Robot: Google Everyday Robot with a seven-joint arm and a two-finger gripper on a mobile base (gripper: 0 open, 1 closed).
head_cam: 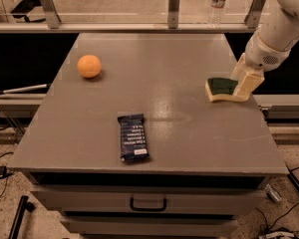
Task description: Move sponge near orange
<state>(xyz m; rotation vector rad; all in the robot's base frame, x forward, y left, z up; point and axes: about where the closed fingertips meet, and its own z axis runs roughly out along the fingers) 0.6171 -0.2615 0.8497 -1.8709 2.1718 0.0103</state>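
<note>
Gripper (246, 85) at right end of sponge (221, 87), jaws' hold cannot be told — orange (89, 66) well apart, far left

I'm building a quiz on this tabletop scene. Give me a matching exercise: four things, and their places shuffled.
1. round orange fruit
2. dark blue snack wrapper
3. yellow sponge, dark green top
4. cream robot gripper

a. at the sponge's right end
b. grey table's far left
c. table's right side
d. table's front, centre-left

Pairs: 1-b, 2-d, 3-c, 4-a.
</note>
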